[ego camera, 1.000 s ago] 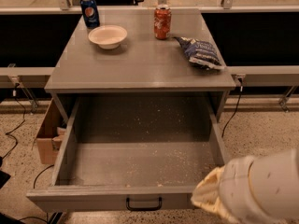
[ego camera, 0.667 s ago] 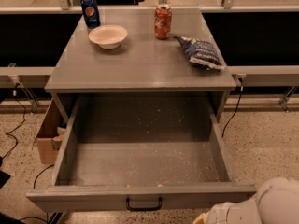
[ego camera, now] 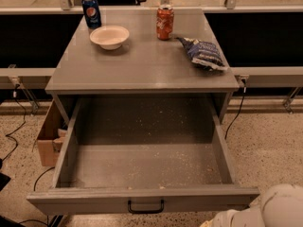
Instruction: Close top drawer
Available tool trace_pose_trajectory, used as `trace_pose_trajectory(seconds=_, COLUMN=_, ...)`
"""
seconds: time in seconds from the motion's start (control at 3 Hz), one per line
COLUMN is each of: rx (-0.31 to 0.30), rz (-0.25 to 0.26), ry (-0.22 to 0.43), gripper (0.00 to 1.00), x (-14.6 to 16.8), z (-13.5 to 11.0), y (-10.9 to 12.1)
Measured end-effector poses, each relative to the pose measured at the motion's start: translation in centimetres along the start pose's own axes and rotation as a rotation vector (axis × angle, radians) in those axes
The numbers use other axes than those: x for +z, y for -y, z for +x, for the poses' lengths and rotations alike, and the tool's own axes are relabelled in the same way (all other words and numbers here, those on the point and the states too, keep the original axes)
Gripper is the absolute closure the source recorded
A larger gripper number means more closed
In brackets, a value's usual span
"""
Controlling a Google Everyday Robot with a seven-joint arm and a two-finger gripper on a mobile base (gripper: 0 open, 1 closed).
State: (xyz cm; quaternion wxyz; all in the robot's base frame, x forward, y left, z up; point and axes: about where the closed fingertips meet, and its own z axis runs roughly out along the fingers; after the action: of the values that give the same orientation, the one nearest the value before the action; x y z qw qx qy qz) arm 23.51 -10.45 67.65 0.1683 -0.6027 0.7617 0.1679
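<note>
A speckled terrazzo floor (ego camera: 270, 141) and a dark glazed partition frame a grey flat-topped cabinet (ego camera: 142, 70), whose wide grey top drawer (ego camera: 85, 202) stands pulled fully out toward the camera. The drawer's plain front faces the viewer, its long axis running left to right across the lower frame, while the deep box reaches back under the cabinet top, with pale crumbs scattered over its grey floor. A small black bail handle (ego camera: 146, 206) sits at the centre of the front. The robot's pale gripper (ego camera: 215, 221) shows only as a sliver at the bottom edge, low and right of the handle and apart from it, just below the right part of the drawer front; whether it is open or closed cannot be told. The white rounded arm casing (ego camera: 284, 205) behind it fills the bottom right corner, just beside the drawer's right front corner. On the cabinet top stand a blue soda can (ego camera: 91, 12) at back left, a shallow white bowl (ego camera: 109, 36) just in front of it, an orange-red soda can (ego camera: 164, 21) at back centre, and a crumpled blue snack bag (ego camera: 204, 53) lying at right. A brown cardboard box (ego camera: 47, 136) sits on the floor against the cabinet's left side.
</note>
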Motion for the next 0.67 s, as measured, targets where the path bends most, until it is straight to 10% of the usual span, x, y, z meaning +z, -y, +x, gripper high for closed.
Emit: trace_pose_trajectory(seconds=0.67, rx=0.018, rz=-0.025, ry=0.193, gripper=1.0, x=8.2, z=-1.3, y=7.7)
